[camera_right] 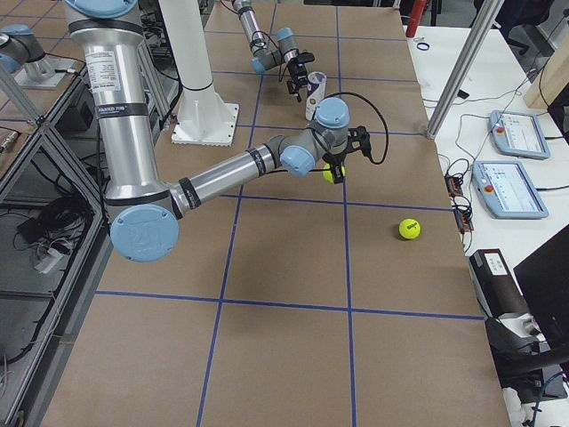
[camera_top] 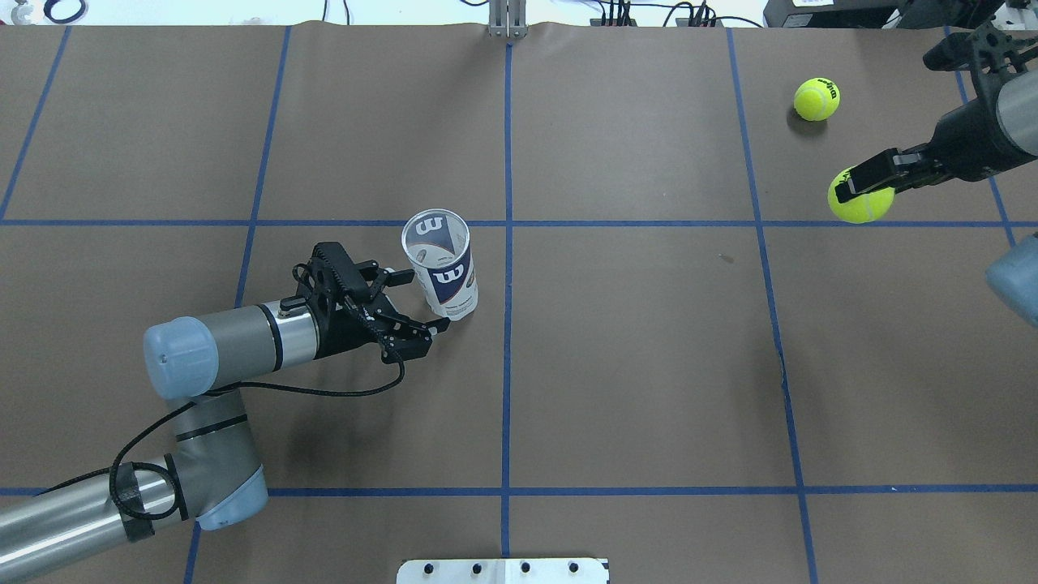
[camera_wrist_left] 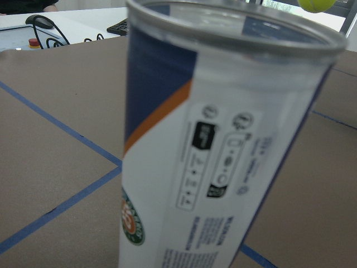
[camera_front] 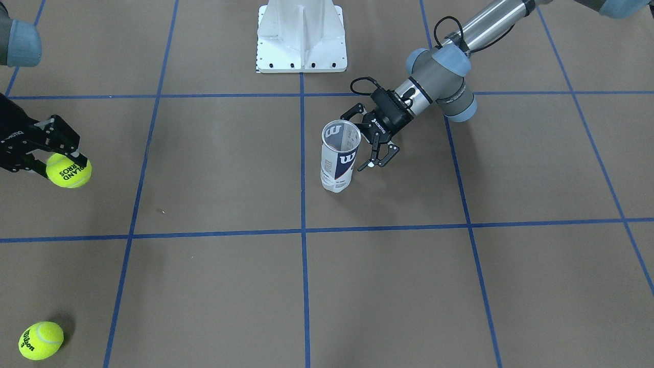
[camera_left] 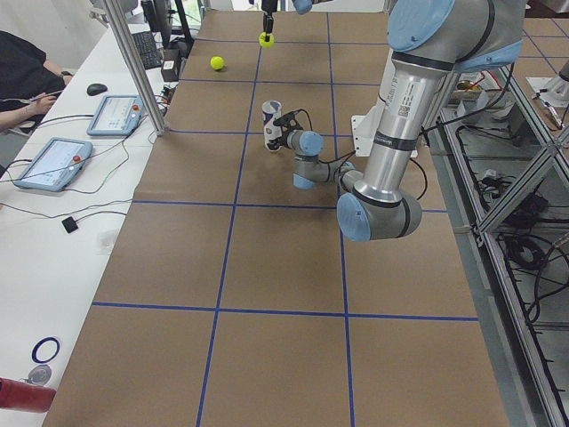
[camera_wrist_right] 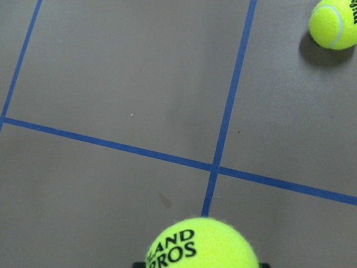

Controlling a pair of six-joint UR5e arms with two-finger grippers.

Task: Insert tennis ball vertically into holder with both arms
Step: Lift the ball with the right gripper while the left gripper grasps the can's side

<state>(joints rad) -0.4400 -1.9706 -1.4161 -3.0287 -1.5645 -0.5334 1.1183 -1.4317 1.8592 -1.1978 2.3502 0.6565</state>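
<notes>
1. My right gripper (camera_top: 864, 190) is closed on one tennis ball (camera_top: 861, 204), pinched near its top with the bulk of it hanging below the fingertips. It seems to be held clear of the table (camera_top: 632, 365), out at the far right.
2. My left gripper (camera_top: 427, 301) is spread wide and holds nothing. Its fingertips sit just beside the can (camera_top: 442, 268), both on its left side. I cannot tell whether either one touches the plastic.
3. The can stands upright with its mouth open to the ceiling, just left of the centre line. It fills my left wrist view, so that hand is close in.
4. Done, as I judge it: the ball is picked up, and the steadying hand is lined up at the can.
5. Left to do: close my left fingers on the can to brace it, carry the ball across from the right until it is over the mouth, lower it straight down and let go. The ball and can are well apart, so most of the travel remains.
6. Count: two arms and two grippers. One can, which looks empty. Two tennis balls, the one I hold and a spare ball (camera_top: 817, 99) lying on the table just beyond it, farther from me. One white base (camera_top: 503, 570) at the near edge, between my arms.
</notes>
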